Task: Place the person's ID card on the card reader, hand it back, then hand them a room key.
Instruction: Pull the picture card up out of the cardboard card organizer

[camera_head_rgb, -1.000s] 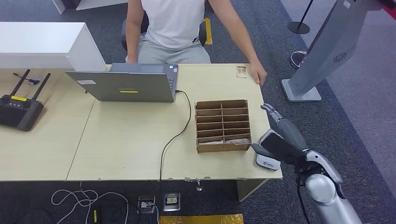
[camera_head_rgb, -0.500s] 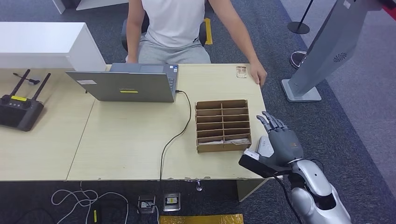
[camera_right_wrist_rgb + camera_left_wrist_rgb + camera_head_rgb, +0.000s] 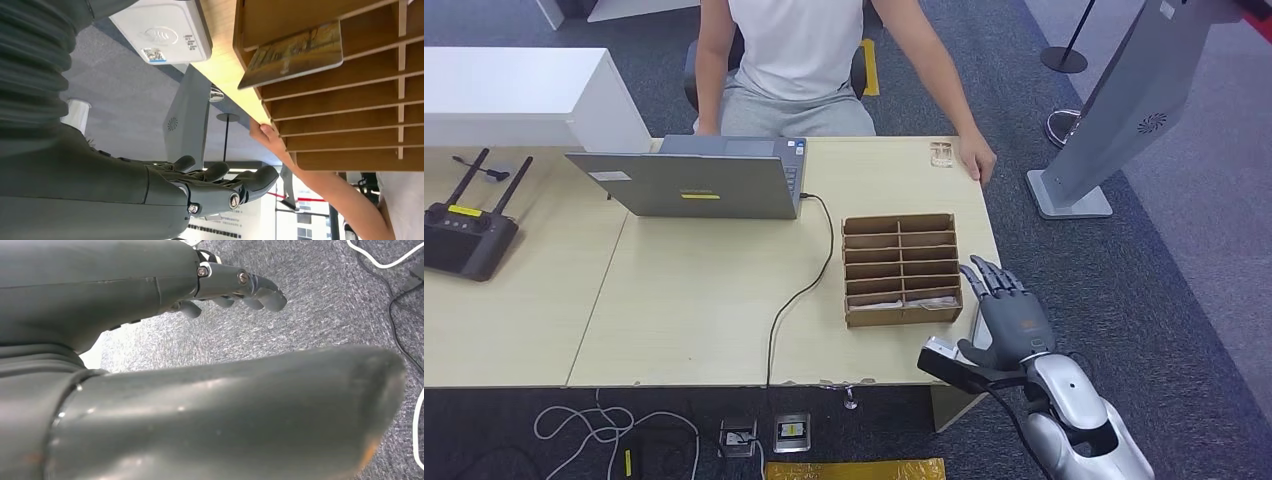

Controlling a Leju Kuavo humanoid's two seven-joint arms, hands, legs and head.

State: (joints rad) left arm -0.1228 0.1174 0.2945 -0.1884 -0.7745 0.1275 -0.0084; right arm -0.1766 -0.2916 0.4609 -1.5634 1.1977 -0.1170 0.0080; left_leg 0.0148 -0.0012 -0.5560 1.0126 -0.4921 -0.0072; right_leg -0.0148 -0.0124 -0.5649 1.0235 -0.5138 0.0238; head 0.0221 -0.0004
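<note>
A small ID card [image 3: 941, 153] lies on the far right of the desk, beside the person's hand [image 3: 977, 160]. My right hand [image 3: 1007, 318] hovers at the desk's near right corner with its fingers spread and nothing in it, covering the card reader. In the right wrist view the white card reader [image 3: 160, 30] lies flat next to the wooden card organizer [image 3: 350, 85]. A room key card [image 3: 295, 52] pokes out of one of its slots. My left hand [image 3: 210, 282] hangs over grey carpet, fingers loosely apart and empty.
A grey laptop [image 3: 694, 180] stands at the desk's far middle, its black cable running to the front edge. A black remote controller sits on the left. The wooden organizer [image 3: 901, 268] stands just left of my right hand. A grey kiosk stand [image 3: 1114, 110] rises right of the desk.
My right hand has come down lower, turning so its back faces up. The person's hand and the ID card have stayed put.
</note>
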